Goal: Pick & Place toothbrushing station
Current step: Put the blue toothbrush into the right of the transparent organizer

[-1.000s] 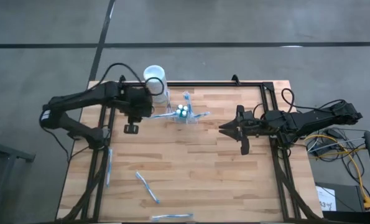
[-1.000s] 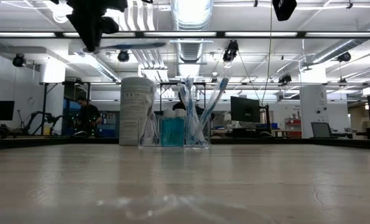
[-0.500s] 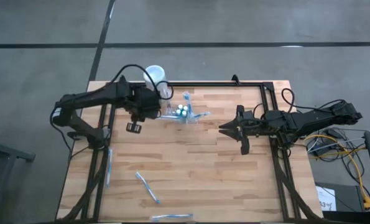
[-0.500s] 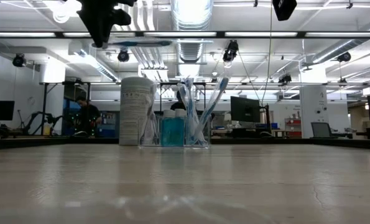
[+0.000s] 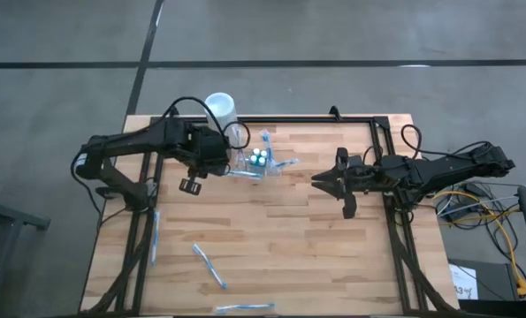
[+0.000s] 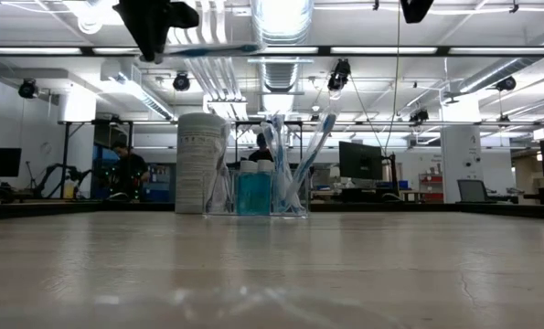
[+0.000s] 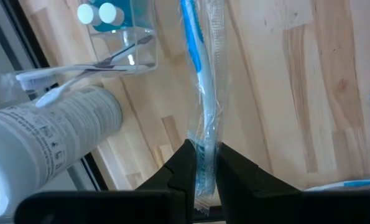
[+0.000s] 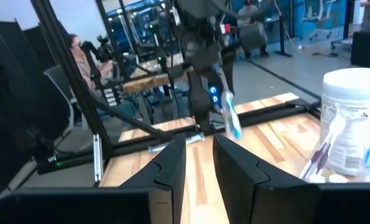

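Observation:
The toothbrushing station (image 5: 261,162) is a small clear holder with several toothbrushes and several blue bottles in it. It stands on its base on the wooden table, next to the white cylinder (image 5: 221,110), and also shows in the low view (image 6: 258,196). My left gripper (image 5: 207,159) hovers just left of it, shut on a wrapped blue-and-white toothbrush (image 7: 200,74). My right gripper (image 5: 317,183) waits to the right of the holder, empty, with a narrow gap between its fingers (image 8: 172,162). My left gripper pinches the wrapped toothbrush between its two fingers near one end of the wrapper (image 7: 203,152). The fingers point down across the brush. The brush sticks out level from the fingertips toward the holder (image 6: 218,50), lifted clear of the table.
Loose wrapped toothbrushes lie on the near left part of the table (image 5: 155,237), (image 5: 209,267), (image 5: 245,307). A black frame rail (image 5: 307,121) runs along the far edge and down both sides. A person sits in the room beyond the table (image 8: 79,53).
My left gripper has moved toward the table's right edge, closer to the clear holder, carrying the wrapped toothbrush. The brush stays level and clear of the table.

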